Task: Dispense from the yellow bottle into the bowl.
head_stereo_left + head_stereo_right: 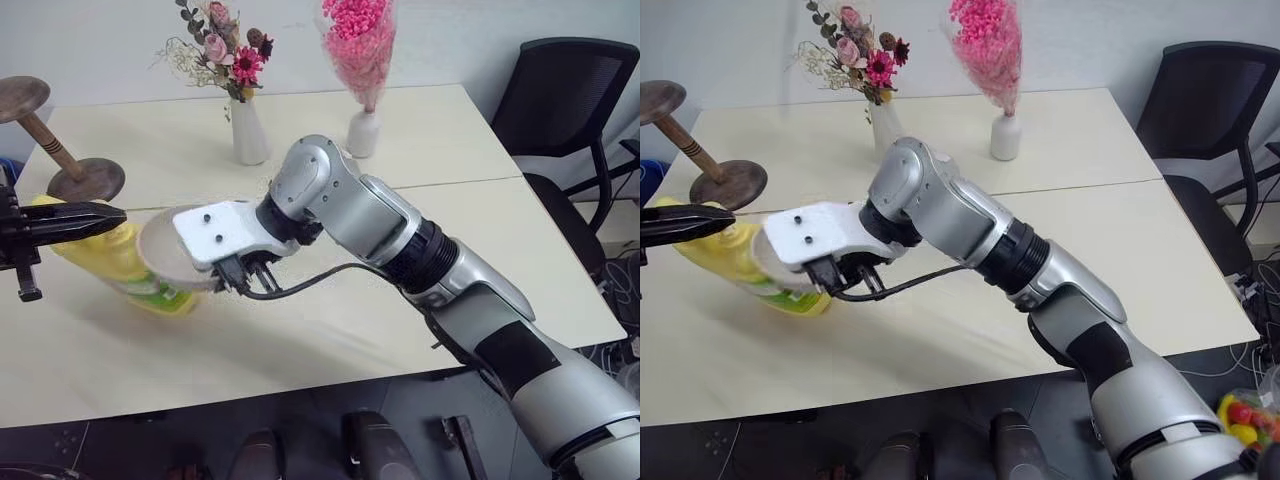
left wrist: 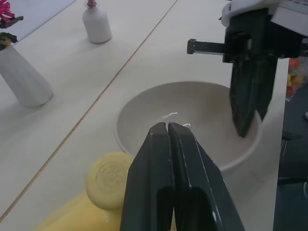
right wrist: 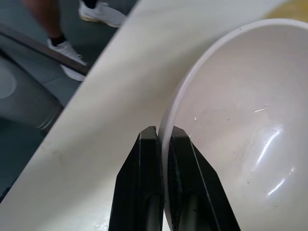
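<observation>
We see the right gripper [image 3: 162,137] pinching the bowl [image 3: 240,125] rim, bowl tipped beside the bottle [image 1: 120,262] standing on the worktop [image 1: 330,330]. Left gripper [image 2: 168,132] is closed, empty, over the bottle's pump top [image 2: 109,174]. Left wrist view shows white streaks in the bowl. Two vases [image 1: 249,132], a wooden stand [image 1: 70,165] behind; chair [image 1: 570,110] at right.

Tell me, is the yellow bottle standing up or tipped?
Standing up: the yellow bottle stands on the table, its top beside the bowl.

silver arm [image 1: 400,235], black cable [image 1: 320,278], white wrist plate [image 1: 215,232]
</observation>
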`<state>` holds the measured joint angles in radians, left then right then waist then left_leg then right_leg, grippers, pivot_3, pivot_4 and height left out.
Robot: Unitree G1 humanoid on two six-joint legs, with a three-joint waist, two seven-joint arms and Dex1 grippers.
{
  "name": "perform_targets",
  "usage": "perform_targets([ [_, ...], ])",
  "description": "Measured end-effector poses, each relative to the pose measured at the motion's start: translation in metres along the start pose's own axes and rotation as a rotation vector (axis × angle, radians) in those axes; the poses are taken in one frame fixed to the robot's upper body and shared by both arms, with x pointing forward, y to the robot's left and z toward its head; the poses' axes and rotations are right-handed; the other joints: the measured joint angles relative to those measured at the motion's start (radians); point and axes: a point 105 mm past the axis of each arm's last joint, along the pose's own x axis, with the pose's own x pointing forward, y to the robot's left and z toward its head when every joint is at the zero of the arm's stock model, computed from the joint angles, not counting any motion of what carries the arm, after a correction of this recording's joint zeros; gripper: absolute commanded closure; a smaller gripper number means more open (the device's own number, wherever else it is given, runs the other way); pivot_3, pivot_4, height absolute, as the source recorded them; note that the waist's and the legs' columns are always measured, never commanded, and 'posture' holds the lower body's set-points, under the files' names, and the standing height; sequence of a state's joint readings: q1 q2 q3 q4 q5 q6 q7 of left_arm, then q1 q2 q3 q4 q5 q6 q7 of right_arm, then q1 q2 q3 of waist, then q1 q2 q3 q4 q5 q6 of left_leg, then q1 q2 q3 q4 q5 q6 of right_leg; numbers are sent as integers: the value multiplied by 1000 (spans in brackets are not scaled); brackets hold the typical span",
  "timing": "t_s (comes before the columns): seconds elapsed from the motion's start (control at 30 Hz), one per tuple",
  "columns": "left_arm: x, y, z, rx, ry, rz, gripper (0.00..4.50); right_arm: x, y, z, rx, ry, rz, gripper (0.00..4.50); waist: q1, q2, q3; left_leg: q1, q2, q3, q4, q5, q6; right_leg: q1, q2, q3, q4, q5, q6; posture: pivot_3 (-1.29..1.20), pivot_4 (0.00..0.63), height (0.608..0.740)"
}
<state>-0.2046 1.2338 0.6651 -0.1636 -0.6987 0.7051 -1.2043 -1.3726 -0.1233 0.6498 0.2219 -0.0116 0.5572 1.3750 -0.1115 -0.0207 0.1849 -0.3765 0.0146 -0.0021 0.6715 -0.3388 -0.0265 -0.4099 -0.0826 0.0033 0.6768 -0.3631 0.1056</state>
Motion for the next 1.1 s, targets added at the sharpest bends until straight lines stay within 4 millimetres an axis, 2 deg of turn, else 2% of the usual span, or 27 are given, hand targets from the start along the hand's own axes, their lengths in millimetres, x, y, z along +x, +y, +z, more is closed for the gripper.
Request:
perform_targets([
  [0.23, -2, 4, 4, 16, -18, 23, 4365, -5, -10, -1, 65, 38, -70, 4500, -1, 0, 0, 0, 0, 1, -2, 0, 0, -1, 0, 0, 0, 0, 0, 0, 150, 740],
  [0.5, -5, 9, 0, -1, -15, 48, 4365, -3, -21, 27, 119, 0, -127, 4500, -5, 0, 0, 0, 0, 1, -3, 0, 0, -2, 0, 0, 0, 0, 0, 0, 150, 740],
  [0.73, -6, 20, -1, 10, -43, 99, 4365, -2, -21, 27, 77, 4, -133, 4500, -3, 0, 0, 0, -1, 1, -3, 0, 0, -2, 0, 0, 0, 0, 0, 0, 150, 740],
  [0.8, -4, 24, -1, 8, -57, 112, 4365, -3, -20, 17, 24, 20, -142, 4500, -2, -1, -1, 0, -1, 0, -3, 0, 0, -2, 0, 0, 0, 0, 0, 0, 150, 740],
  [0.97, -1, 25, -1, 6, -68, 107, 4365, -1, -12, -25, -24, 116, -135, 4500, -3, -2, -1, 0, -1, 1, -2, 0, 0, -2, 0, 0, 0, 0, 0, 0, 150, 740],
  [1.03, 0, 25, -2, 4, -66, 101, 4365, -2, -7, -36, -17, 140, -120, 4500, -5, -2, -1, 0, -1, 1, -2, 0, 0, -2, 0, 0, 0, 0, 0, 0, 150, 740],
  [1.1, 2, 24, -4, -1, -59, 89, 4365, -1, -3, -38, -28, 146, -104, 4500, -7, -2, -1, 0, -1, 1, -2, 0, 0, -2, 0, 0, 0, 0, 0, 0, 150, 740],
])
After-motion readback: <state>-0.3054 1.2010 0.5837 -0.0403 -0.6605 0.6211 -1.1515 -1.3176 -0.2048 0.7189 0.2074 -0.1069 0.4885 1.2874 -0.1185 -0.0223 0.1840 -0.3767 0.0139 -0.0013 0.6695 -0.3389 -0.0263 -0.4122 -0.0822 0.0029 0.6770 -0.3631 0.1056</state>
